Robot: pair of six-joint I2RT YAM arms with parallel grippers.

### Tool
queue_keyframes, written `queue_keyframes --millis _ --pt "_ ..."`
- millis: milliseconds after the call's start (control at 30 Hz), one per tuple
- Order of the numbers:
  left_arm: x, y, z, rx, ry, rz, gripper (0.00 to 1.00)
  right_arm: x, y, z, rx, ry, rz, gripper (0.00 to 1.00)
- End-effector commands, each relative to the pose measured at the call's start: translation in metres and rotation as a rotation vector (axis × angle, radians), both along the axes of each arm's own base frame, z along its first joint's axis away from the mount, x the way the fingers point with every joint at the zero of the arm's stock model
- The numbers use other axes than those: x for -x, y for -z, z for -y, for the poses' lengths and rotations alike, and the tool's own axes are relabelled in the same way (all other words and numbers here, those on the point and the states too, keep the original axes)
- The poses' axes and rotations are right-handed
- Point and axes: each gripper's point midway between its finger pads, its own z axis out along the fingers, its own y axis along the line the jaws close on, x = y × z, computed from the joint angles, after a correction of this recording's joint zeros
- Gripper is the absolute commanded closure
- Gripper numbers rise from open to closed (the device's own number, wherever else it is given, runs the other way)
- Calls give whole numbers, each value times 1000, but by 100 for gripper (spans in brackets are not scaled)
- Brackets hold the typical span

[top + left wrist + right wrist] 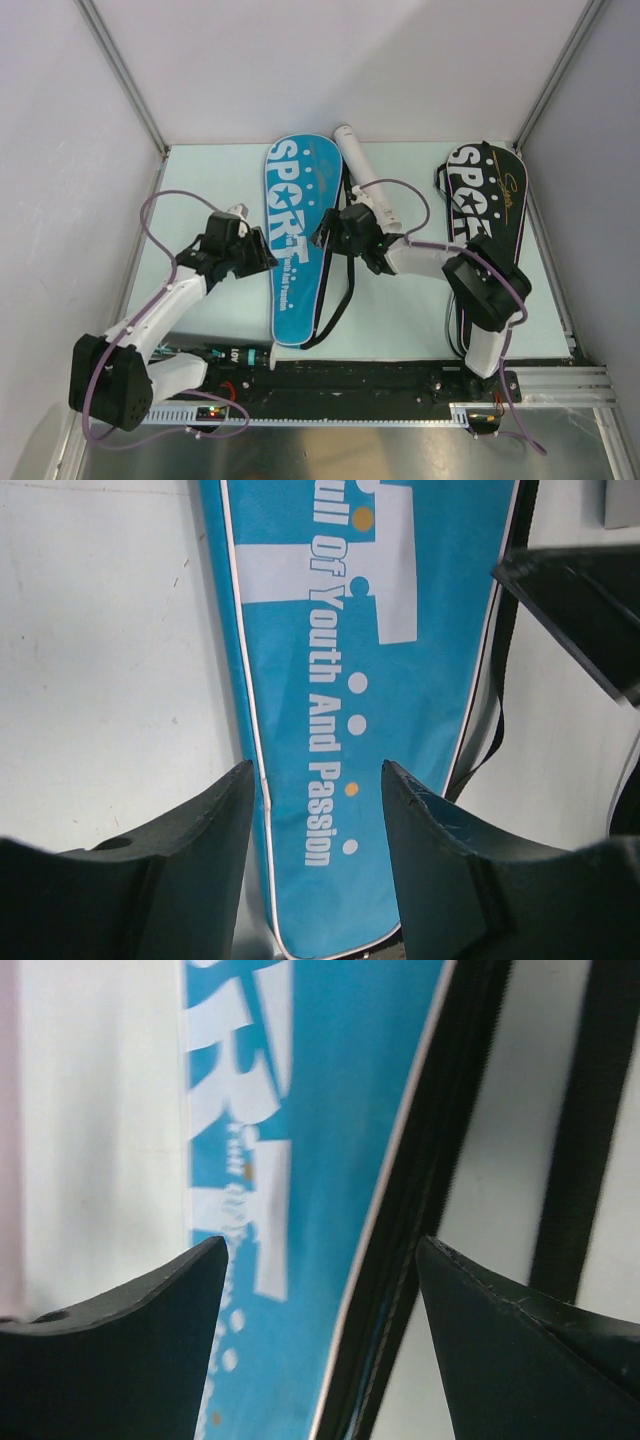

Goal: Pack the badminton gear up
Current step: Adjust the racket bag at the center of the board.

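On table: blue cover, black cover (two), two tubes; left tool, right tool agape, empty.

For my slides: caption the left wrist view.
Open left gripper above the tapered end of the blue racket cover.

Spread pincer — blue cover beneath

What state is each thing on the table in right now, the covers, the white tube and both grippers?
Blue cover: lying flat, between the grippers.
Black cover: lying flat, right side, partly under the right arm.
White tube: lying down beside the blue cover.
Left gripper: open, over the blue cover.
Right gripper: open, over the blue cover's black edge.
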Motion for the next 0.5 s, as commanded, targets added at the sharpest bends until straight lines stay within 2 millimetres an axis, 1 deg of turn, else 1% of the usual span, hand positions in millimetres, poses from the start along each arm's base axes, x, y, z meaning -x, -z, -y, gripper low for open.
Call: queue_keyframes --millis 0,100,133,200,233,300,367,400,433,467 --pt "6 -11 2 48 48 49 42 -17 33 24 199 93 -37 19" --pt "9 -14 1 59 45 60 42 -17 48 23 247 95 -80 19" --pt "10 -14 0 62 42 65 42 -16 57 23 268 92 -102 19" --pt "10 -18 -1 70 34 74 42 -14 67 18 291 73 -135 19" --pt "10 -19 -1 74 29 77 42 -13 70 13 291 58 -144 20" --pt "8 -23 -1 84 16 85 42 -10 76 4 281 32 -161 26" --pt "5 -27 -3 93 -5 96 41 -9 80 -3 257 11 -174 43" --pt "2 -30 -4 99 -17 105 41 -9 81 -5 247 1 -176 54" --pt "-2 -33 -7 103 -33 115 41 -11 78 -7 232 -6 -169 63" --pt "-8 -36 -11 92 -61 132 41 -15 73 -11 210 -17 -151 76"
